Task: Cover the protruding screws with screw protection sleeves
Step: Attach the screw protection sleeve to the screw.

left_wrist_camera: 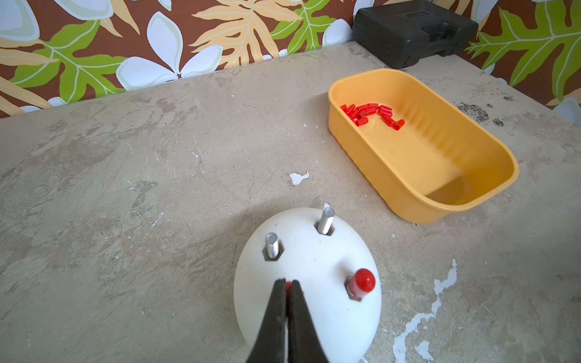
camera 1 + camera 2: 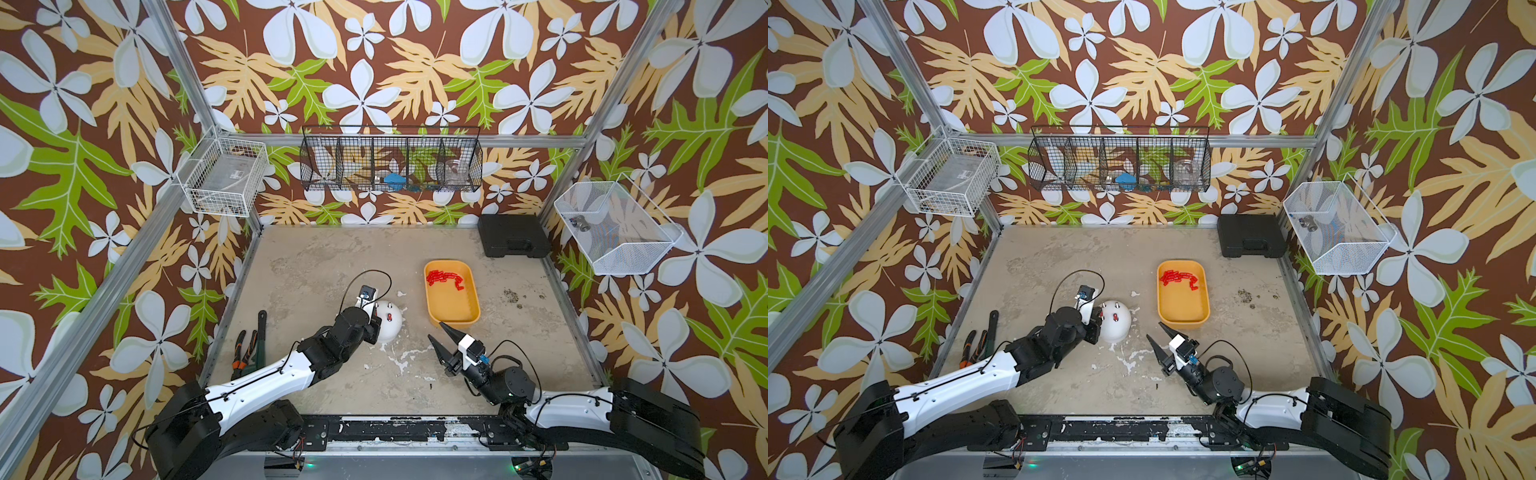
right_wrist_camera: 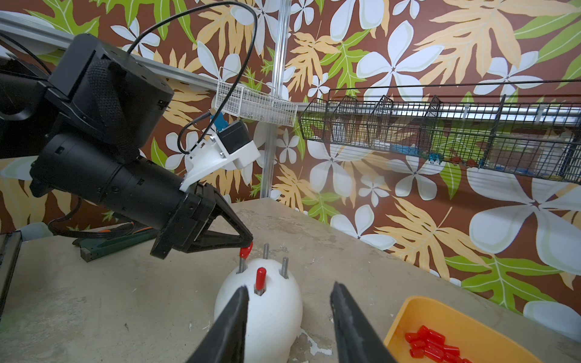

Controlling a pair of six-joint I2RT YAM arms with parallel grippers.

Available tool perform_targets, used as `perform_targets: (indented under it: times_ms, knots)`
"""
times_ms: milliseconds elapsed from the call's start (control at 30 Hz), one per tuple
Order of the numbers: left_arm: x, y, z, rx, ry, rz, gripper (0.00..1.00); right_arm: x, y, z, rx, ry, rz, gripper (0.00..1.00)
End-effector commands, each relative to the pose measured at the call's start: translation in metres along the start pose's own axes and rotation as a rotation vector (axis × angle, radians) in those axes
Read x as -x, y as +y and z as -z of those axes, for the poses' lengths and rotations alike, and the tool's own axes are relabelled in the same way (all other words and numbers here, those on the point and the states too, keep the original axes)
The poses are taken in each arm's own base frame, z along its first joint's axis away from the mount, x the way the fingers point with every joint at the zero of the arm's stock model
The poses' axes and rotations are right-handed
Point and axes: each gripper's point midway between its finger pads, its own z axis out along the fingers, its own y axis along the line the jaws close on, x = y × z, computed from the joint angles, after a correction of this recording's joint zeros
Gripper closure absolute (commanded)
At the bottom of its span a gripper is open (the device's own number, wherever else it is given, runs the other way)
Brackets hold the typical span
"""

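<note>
We are in the middle of the second capping. Our left hand [image 3: 248, 243] is clenched on a tiny bright red plastic sleeve [image 3: 245, 251], and in the right wrist view that sleeve sits at the top of one thin silvery metal stud [image 3: 241, 267] on the white dome-shaped block [image 2: 390, 322]; whether it has started down the stud or only touches its tip we cannot tell. In the left wrist view only a sliver of red shows between the closed black fingers [image 1: 273, 317].

Beside it, one stud already wears its red cap [image 1: 361, 283]. Two studs are bare: one [image 1: 272, 250] and another [image 1: 326, 221], both on the far half of the dome, toward 12 o'clock in the top views.

Our right hand [image 2: 442, 341] hangs released and empty above the tabletop [image 2: 316, 257], at about 3 o'clock from the dome and just at 6 o'clock of the orange-yellow oblong plastic tray [image 2: 471, 316]. The spare red sleeves [image 2: 444, 279] lie in a heap at the tray's 12 o'clock end.

As we judge it, the next move calls for pressing the held sleeve straight along the stud's axis until it seats near the hex recess, then letting go without dragging it back off. The dome is loose on the tabletop, so a skewed push could tip or slide it; our free right hand could steady it or go for the next sleeve.
</note>
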Motion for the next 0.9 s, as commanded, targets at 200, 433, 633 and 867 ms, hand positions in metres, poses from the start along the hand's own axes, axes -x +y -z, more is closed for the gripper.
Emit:
perform_targets:
  times_ms: [200, 433, 633, 867]
  knots:
    - [-0.0219, 0.0, 0.0011, -0.01, 0.09, -0.043, 0.89, -0.0014, -0.0001, 0.0011, 0.0, 0.001, -0.003, 0.55]
    - [-0.0188, -0.0035, 0.001, -0.026, 0.085, -0.042, 0.88, -0.0011, 0.0, 0.0008, -0.001, 0.001, -0.004, 0.55]
    - [-0.0202, -0.0024, 0.0, -0.018, 0.09, -0.041, 0.88, -0.0015, -0.0004, 0.0013, -0.002, 0.002, -0.003, 0.55]
    - [-0.0241, -0.0012, -0.0014, -0.012, 0.1, -0.041, 0.92, -0.0005, -0.0015, 0.0013, -0.007, 0.0, -0.003, 0.55]
